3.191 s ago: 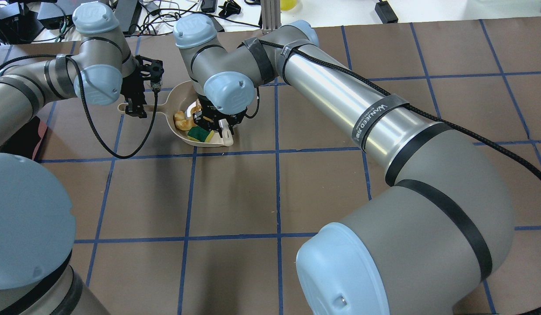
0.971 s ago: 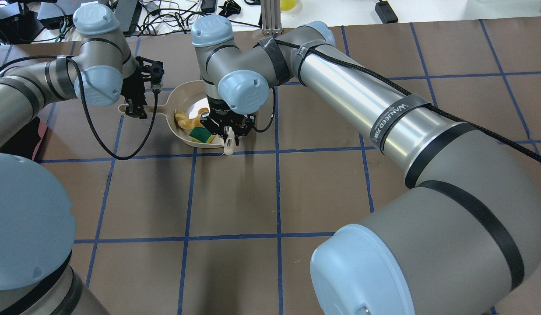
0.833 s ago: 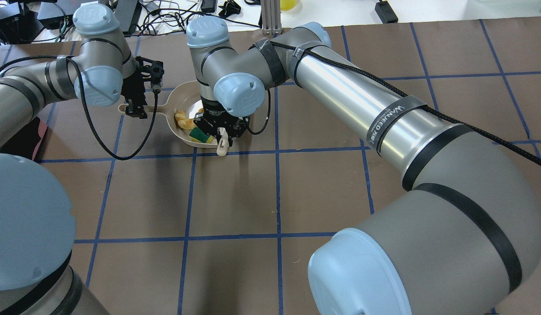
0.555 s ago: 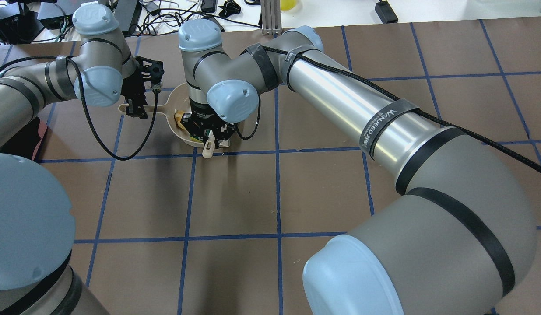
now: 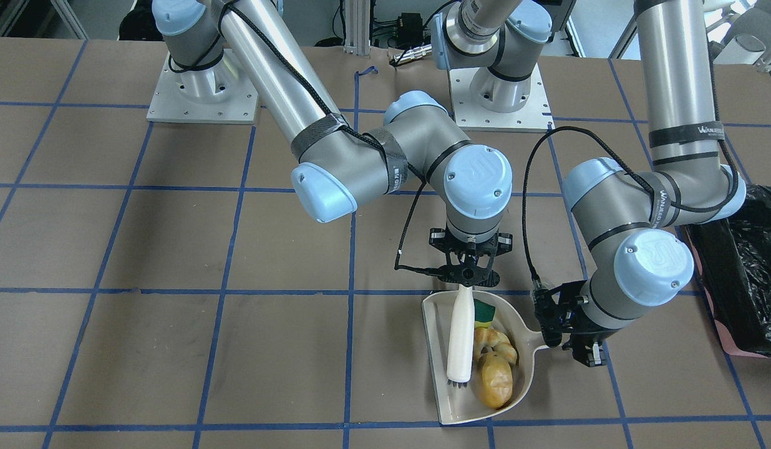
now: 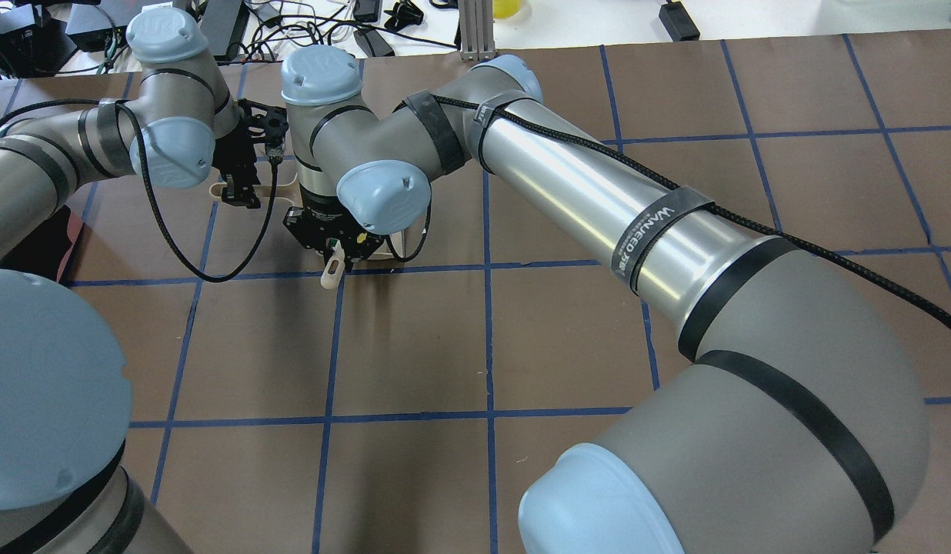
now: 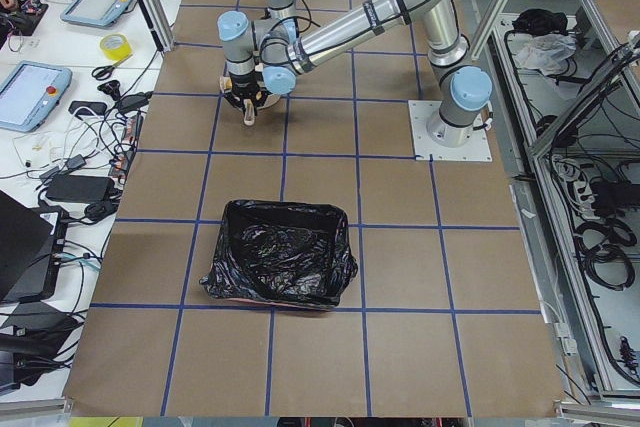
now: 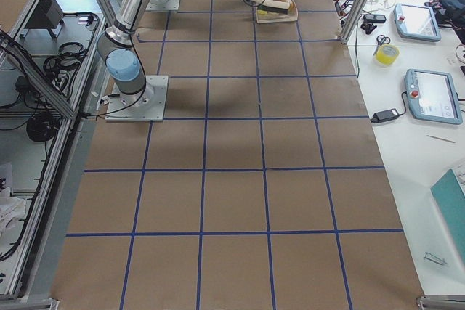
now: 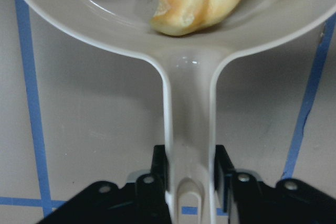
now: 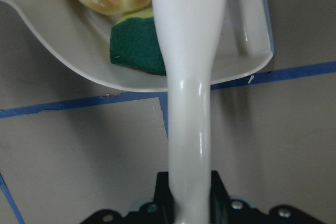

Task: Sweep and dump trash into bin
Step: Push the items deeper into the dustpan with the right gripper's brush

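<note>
Resting inside the dustpan are all three pieces of trash: a green-and-yellow sponge piece at the end nearest the robot, a golden-brown croissant in the middle, and a yellow-brown potato-like lump at the far end, seemingly touching the croissant. None of the trash lies on the table.

Change over the last second, seen from overhead: the right wrist has swung across the dustpan toward its handle side and now hides the contents from above. The butt of the brush has travelled with it along the blue tape line. From the front, the white brush lies lengthwise along the dustpan's open edge, with the trash between it and the handle side. The sponge piece sits against the brush.

The right gripper is clamped on the brush's narrow handle. The left gripper has a finger pressed on each side of the dustpan's handle; this arm has not visibly moved.

Reading for the task: sweeping appears complete, and the brush seems to act as a barrier against spill-back. Dumping is not yet begun. The bin, lined with a crinkled black bag and open at the top, stands well apart toward the table end on the robot's left.
</note>
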